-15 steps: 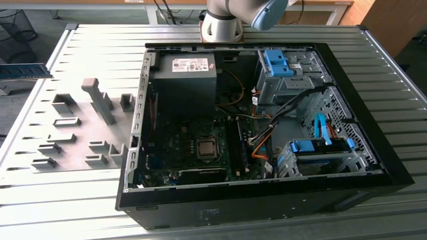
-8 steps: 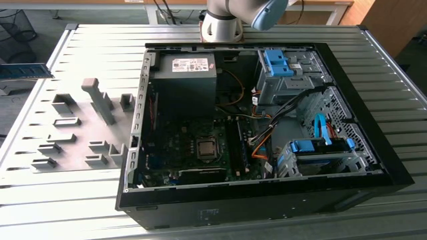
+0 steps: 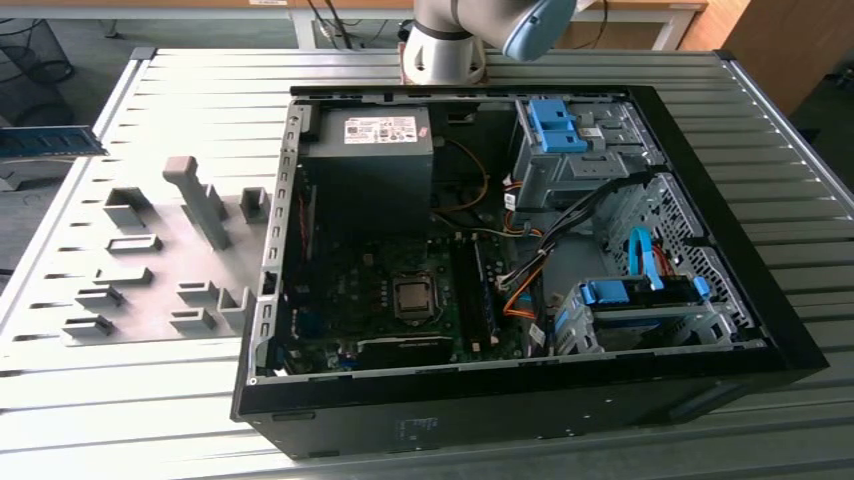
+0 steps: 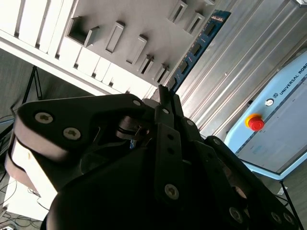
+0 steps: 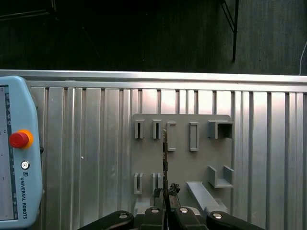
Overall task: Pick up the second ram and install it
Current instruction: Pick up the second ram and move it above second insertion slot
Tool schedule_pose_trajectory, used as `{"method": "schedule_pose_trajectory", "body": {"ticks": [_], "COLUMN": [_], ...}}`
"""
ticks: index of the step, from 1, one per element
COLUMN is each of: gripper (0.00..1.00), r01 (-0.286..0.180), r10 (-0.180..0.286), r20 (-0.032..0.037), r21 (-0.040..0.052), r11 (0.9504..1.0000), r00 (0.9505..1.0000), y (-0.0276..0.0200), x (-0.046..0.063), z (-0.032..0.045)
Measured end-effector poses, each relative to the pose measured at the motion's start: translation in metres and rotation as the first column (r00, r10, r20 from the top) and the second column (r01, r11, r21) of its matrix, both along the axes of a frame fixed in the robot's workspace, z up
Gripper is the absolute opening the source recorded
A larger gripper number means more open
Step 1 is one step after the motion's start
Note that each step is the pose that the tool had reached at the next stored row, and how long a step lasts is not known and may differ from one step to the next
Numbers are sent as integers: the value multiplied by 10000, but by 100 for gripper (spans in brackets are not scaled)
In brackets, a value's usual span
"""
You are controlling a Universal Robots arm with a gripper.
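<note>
Lying open on a ribbed metal table (image 3: 200, 90), a computer case (image 3: 761, 300) takes the middle and right of the exterior view, with a grey slotted plate (image 3: 160, 265) at the exterior view's left. In the second wrist view the gripper (image 4: 163, 92) is clamped on one end of the memory stick (image 4: 196, 48), which juts out over plate and table. In the first wrist view the memory stick (image 5: 165, 158) shows edge-on at mid-frame in front of the plate, a control pendant (image 5: 14, 153) lying on the table.
</note>
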State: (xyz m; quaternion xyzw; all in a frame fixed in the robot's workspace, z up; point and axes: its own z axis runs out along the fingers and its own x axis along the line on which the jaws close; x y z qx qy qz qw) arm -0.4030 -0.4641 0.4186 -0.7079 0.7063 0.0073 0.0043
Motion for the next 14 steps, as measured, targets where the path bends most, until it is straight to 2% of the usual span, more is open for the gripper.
{"method": "schedule_pose_trajectory", "body": {"ticks": [14], "gripper": [14], "r01": [0], "r10": [0], "r20": [1], "r21": [1], "r11": [10000], "r00": [10000], "y": [0], "x": [0], "z": [199]}}
